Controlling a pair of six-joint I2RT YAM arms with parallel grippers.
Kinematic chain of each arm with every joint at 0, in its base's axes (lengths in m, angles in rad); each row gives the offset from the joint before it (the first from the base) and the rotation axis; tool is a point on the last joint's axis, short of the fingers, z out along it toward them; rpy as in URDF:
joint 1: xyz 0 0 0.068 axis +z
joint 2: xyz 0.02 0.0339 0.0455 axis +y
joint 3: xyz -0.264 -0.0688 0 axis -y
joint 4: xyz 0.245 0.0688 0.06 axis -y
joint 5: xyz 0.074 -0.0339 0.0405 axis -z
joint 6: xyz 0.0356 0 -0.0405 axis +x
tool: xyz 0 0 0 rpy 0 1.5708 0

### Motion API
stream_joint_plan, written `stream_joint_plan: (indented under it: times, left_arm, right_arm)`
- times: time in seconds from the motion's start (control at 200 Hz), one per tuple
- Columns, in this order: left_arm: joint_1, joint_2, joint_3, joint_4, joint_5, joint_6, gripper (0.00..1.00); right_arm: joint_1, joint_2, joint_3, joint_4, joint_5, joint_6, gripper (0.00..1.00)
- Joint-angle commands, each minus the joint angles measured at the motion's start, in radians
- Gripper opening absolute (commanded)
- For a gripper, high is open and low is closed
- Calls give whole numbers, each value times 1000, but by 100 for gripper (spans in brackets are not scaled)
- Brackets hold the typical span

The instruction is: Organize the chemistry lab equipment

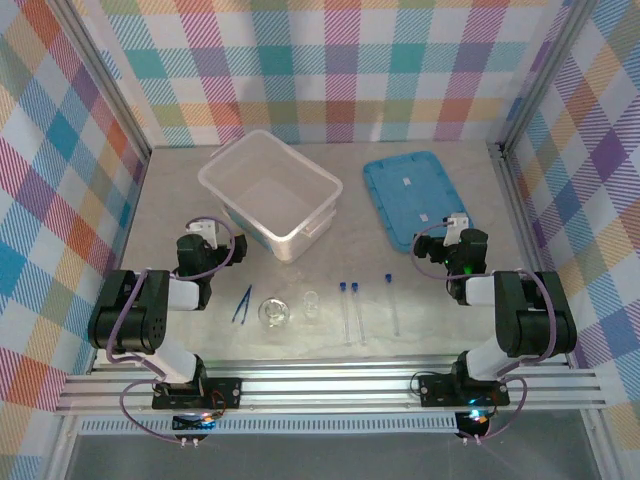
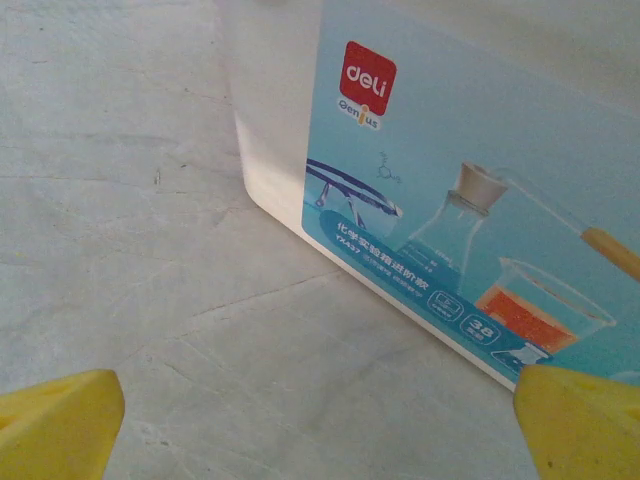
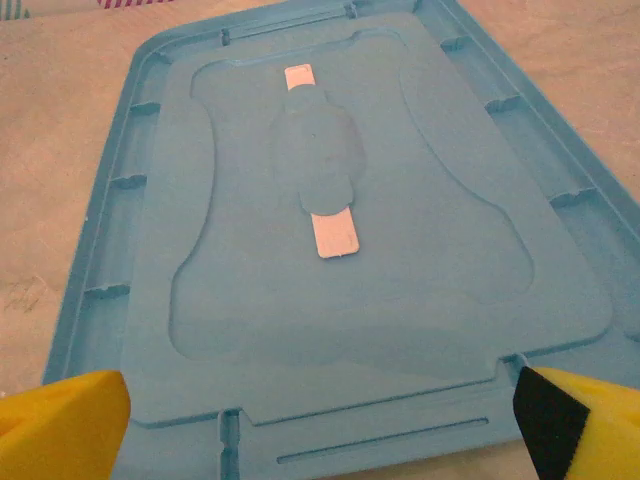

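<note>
Both spread wide: my left gripper (image 2: 320, 435) faces the tub (image 2: 270, 120), my right gripper (image 3: 320, 425) the blue lid (image 3: 420, 230). The tweezers (image 1: 243, 303), flask (image 1: 273, 313), beaker (image 1: 311, 303) and tubes (image 1: 356, 305) sit near me on the table (image 1: 450, 330).

The left tool (image 2: 320, 435) shows its two yellow fingertips (image 2: 55, 425) at the bottom corners, standing wide apart with nothing between them. Ahead, a translucent white tub (image 2: 270, 120) stands on the pale, scuffed table (image 2: 120, 220), its side nearest. A blue label (image 2: 480, 180) covers its side, with a red logo (image 2: 368, 78) and drawings of goggles, a flask and a beaker of orange liquid.
</note>
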Motion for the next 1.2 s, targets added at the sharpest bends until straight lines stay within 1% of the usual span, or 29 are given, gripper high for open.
stream_joint_plan:
  times: [0.0, 0.125, 0.23, 0.625, 1.07, 1.195]
  left_arm:
    - [-8, 3, 9, 26, 10, 20, 100]
    - [-9, 4, 10, 24, 10, 19, 100]
    - [-32, 2, 12, 18, -24, 34, 100]
    - [-11, 3, 11, 21, -26, 9, 100]
    - [-10, 2, 8, 27, -24, 9, 100]
    - [-10, -4, -12, 58, -72, -12, 100]
  right_arm:
    - [2, -2, 20, 35, -21, -6, 99]
    - [2, -2, 20, 35, -22, -7, 99]
    - [2, -2, 21, 34, -22, -4, 99]
    - [-3, -1, 19, 37, -29, -4, 99]
    - [-4, -2, 20, 37, -30, -4, 99]
    - [-3, -3, 17, 41, -28, -6, 99]
